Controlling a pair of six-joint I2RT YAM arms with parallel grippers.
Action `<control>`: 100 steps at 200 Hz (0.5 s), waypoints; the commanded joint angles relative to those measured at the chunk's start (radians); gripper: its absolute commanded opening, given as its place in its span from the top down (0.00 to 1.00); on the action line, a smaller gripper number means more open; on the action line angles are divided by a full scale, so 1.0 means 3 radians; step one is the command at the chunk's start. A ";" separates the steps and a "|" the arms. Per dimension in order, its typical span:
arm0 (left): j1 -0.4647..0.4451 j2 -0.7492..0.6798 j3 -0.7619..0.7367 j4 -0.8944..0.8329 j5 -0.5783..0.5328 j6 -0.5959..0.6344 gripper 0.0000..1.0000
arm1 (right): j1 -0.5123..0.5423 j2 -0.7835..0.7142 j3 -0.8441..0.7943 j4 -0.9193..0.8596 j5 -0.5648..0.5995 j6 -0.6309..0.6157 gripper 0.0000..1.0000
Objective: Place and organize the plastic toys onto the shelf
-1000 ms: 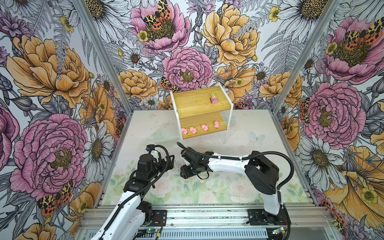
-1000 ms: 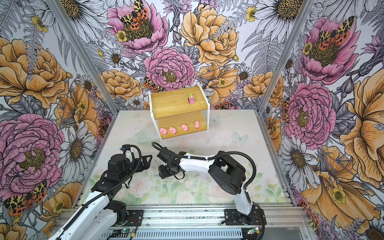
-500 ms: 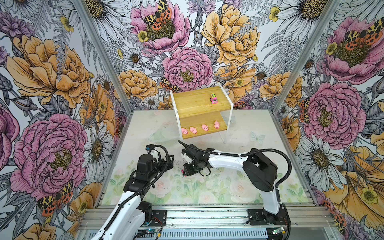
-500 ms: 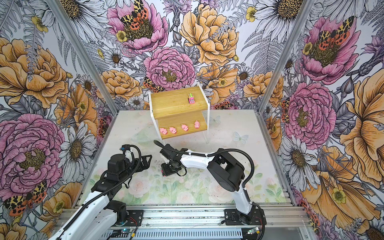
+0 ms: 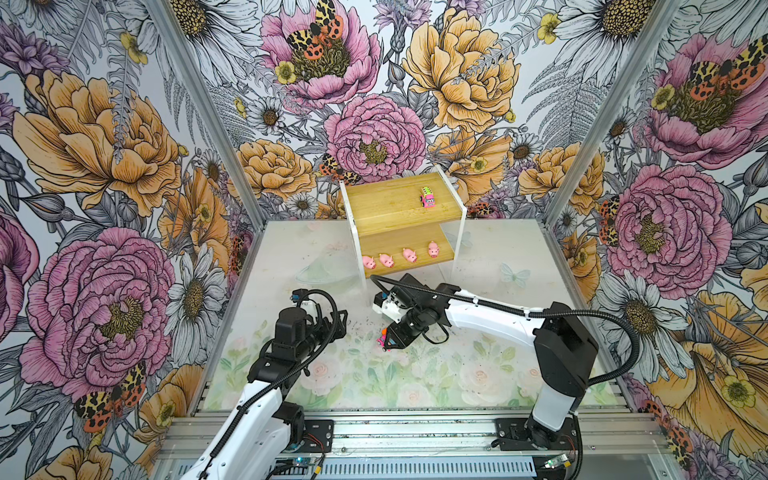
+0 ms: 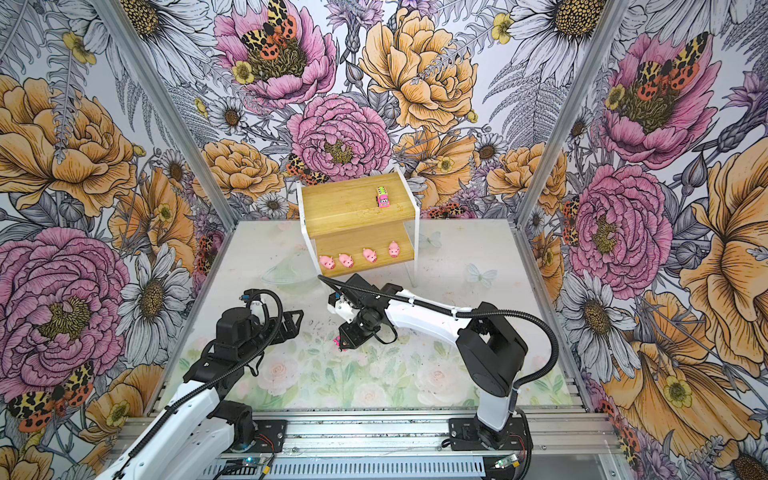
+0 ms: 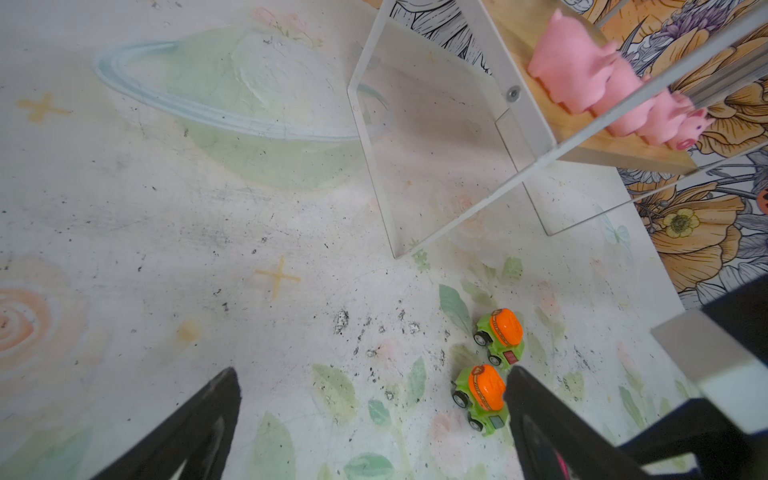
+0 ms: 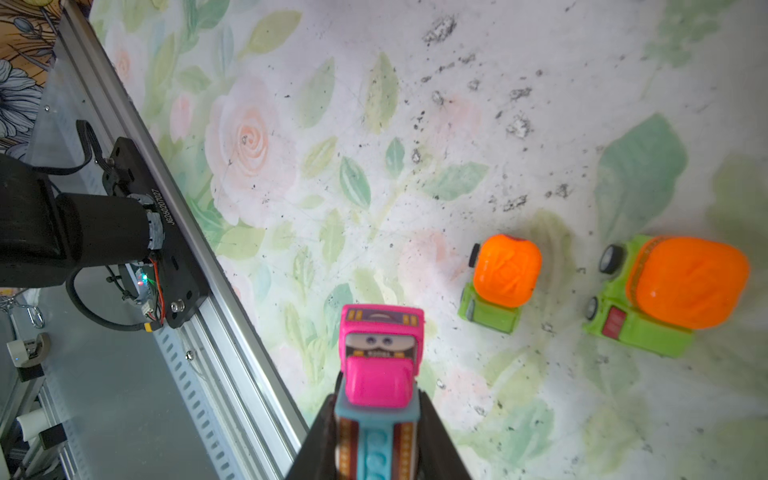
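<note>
The shelf (image 5: 390,203) (image 6: 345,203) stands at the back centre. A pink striped car (image 5: 427,198) (image 6: 382,197) sits on its upper board, and several pink pigs (image 5: 386,260) (image 6: 345,260) (image 7: 582,70) line its lower board. My right gripper (image 5: 384,338) (image 6: 340,341) (image 8: 376,403) hangs over the middle of the mat, shut on a second pink striped car (image 8: 380,365) whose nose sticks out past the fingertips. Two green trucks with orange tops (image 8: 505,278) (image 8: 681,291) (image 7: 500,336) (image 7: 482,395) stand on the mat beside it; the top views hide them, all but a bit of one orange top in the top left view. My left gripper (image 5: 338,326) (image 6: 293,322) (image 7: 372,374) is open and empty, to the left of them.
Floral walls close in the left, back and right sides. An aluminium rail (image 5: 374,428) with both arm bases runs along the front edge. The shelf's white side panel (image 7: 415,145) reaches down to the mat near the trucks. The right arm (image 5: 490,320) stretches across the mat's middle.
My right gripper's jaws have closed on the striped car, and the gripper has shifted a little to the right. The left arm has not moved.
</note>
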 commanded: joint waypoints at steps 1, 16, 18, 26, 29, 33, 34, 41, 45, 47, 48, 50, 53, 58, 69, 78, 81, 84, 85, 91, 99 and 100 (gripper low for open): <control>0.0027 0.0033 -0.0009 0.0095 0.0005 -0.0015 0.01 | 0.0009 -0.0131 -0.0152 -0.0262 0.0129 -0.0138 0.78; 0.0032 0.0060 0.0006 0.0111 0.0021 -0.0009 0.01 | 0.0000 -0.0146 -0.0283 -0.0315 0.0335 0.0004 0.78; 0.0032 0.0064 0.0009 0.0111 0.0024 -0.0009 0.01 | -0.0005 -0.0150 -0.0302 -0.0319 0.0362 0.0031 0.78; 0.0029 0.0075 0.0022 0.0111 0.0037 -0.0005 0.01 | -0.0035 -0.0164 -0.0402 -0.0325 0.0444 0.0141 0.78; 0.0028 0.0077 0.0027 0.0111 0.0045 -0.0004 0.01 | -0.0042 -0.0173 -0.0442 -0.0324 0.0476 0.0176 0.78; 0.0031 0.0081 0.0031 0.0108 0.0044 -0.0003 0.01 | -0.0054 -0.0181 -0.0486 -0.0318 0.0520 0.0230 0.78; 0.0030 0.0081 0.0032 0.0110 0.0046 -0.0004 0.01 | -0.0056 -0.0180 -0.0502 -0.0318 0.0531 0.0240 0.78; 0.0029 0.0081 0.0036 0.0111 0.0048 -0.0002 0.01 | -0.0078 -0.0198 -0.0579 -0.0313 0.0614 0.0332 0.78; 0.0029 0.0081 0.0037 0.0111 0.0048 0.0008 0.01 | -0.0091 -0.0203 -0.0615 -0.0313 0.0649 0.0368 0.78; 0.0033 0.0083 0.0034 0.0112 0.0045 0.0007 0.01 | -0.0100 -0.0204 -0.0637 -0.0312 0.0664 0.0388 0.78; 0.0031 0.0085 0.0036 0.0114 0.0049 0.0009 0.01 | -0.0099 -0.0202 -0.0642 -0.0312 0.0670 0.0398 0.78; 0.0029 0.0086 0.0036 0.0116 0.0049 0.0011 0.01 | -0.0107 -0.0204 -0.0663 -0.0315 0.0681 0.0423 0.78; 0.0030 0.0086 0.0033 0.0116 0.0048 0.0014 0.01 | -0.0116 -0.0211 -0.0689 -0.0313 0.0703 0.0447 0.78; 0.0030 0.0091 0.0038 0.0116 0.0048 0.0015 0.01 | -0.0127 -0.0218 -0.0722 -0.0313 0.0736 0.0477 0.78; 0.0034 0.0110 0.0043 0.0121 0.0063 0.0020 0.01 | -0.0162 -0.0225 -0.0767 -0.0311 0.0805 0.0552 0.78; 0.0034 0.0133 0.0048 0.0126 0.0077 0.0026 0.01 | -0.0186 -0.0240 -0.0783 -0.0307 0.0855 0.0595 0.78; 0.0034 0.0136 0.0048 0.0126 0.0078 0.0026 0.01 | -0.0188 -0.0244 -0.0784 -0.0310 0.0865 0.0602 0.78; 0.0034 0.0141 0.0052 0.0129 0.0083 0.0026 0.01 | -0.0197 -0.0245 -0.0784 -0.0310 0.0875 0.0607 0.78; 0.0034 0.0141 0.0053 0.0130 0.0083 0.0026 0.01 | -0.0202 -0.0245 -0.0784 -0.0309 0.0880 0.0610 0.78; 0.0034 0.0147 0.0053 0.0130 0.0086 0.0026 0.01 | -0.0213 -0.0250 -0.0779 -0.0307 0.0898 0.0617 0.78; 0.0034 0.0151 0.0053 0.0133 0.0087 0.0027 0.01 | -0.0229 -0.0255 -0.0769 -0.0309 0.0936 0.0618 0.78; 0.0034 0.0149 0.0053 0.0135 0.0085 0.0027 0.01 | -0.0230 -0.0255 -0.0769 -0.0308 0.0942 0.0615 0.78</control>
